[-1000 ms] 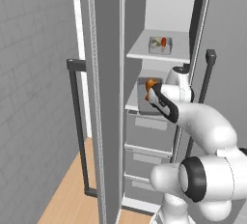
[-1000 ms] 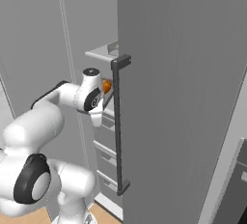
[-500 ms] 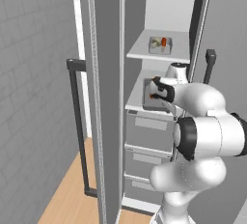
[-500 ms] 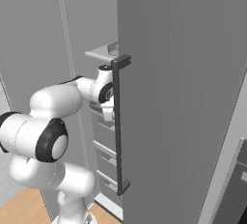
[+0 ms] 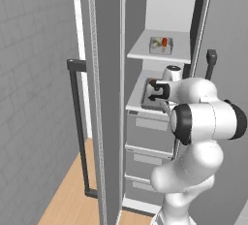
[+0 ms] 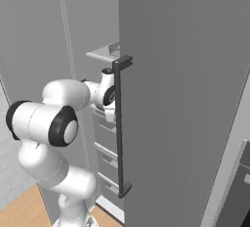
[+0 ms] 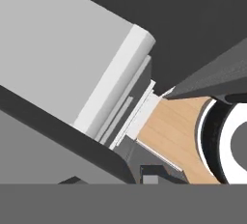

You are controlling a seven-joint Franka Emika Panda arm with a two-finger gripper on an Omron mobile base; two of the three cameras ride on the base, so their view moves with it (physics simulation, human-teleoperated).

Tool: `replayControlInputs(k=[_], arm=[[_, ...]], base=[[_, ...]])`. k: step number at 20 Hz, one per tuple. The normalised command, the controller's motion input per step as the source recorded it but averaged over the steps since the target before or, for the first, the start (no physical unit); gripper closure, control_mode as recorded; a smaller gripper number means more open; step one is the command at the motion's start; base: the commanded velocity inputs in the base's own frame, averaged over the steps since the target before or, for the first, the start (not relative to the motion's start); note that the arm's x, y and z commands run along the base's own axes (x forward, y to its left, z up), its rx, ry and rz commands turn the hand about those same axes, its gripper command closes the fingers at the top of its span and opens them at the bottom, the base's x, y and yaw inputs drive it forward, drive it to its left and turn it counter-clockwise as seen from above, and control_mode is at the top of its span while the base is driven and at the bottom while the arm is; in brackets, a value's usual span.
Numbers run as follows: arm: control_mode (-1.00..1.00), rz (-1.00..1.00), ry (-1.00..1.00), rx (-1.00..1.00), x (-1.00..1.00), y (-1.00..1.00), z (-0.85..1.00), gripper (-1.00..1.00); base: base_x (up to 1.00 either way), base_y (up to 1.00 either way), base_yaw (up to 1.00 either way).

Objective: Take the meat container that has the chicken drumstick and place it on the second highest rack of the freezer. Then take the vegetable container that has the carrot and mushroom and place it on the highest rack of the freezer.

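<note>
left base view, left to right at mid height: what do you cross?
Grey tiled wall → dark bar handle → open freezer door edge → meat container over the second rack → white arm.

The grey freezer (image 5: pixel 109 122) stands open. On its highest rack (image 5: pixel 145 52) sits a clear vegetable container (image 5: pixel 160 45) with the orange carrot (image 5: pixel 164 41) upright inside. A grey meat container (image 5: pixel 151 95) is held in the gripper over the rack below.

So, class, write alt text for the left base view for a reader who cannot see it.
A white robot arm reaches its gripper onto the second highest rack of an open grey freezer. On the highest rack above sits a container holding a carrot.
</note>
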Motion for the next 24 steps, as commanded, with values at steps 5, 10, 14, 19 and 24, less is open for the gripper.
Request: replayControlInputs(k=[5,10,14,19,24], arm=[[-1.0,-0.06,-0.04,0.0,0.25,0.0,-0.36,1.0],[-1.0,-0.05,0.0,0.0,0.41,0.0,-0.14,1.0],[-1.0,-0.04,0.0,0.0,0.51,0.0,-0.08,1.0],[-1.0,-0.01,0.01,0.0,0.73,-0.04,-0.17,1.0],[-1.0,-0.02,0.0,0.0,0.07,0.0,-0.38,1.0]], base=[[0.0,0.0,0.0],[0.0,0.0,0.0],[0.0,0.0,0.0],[0.0,0.0,0.0],[0.0,0.0,0.0]])
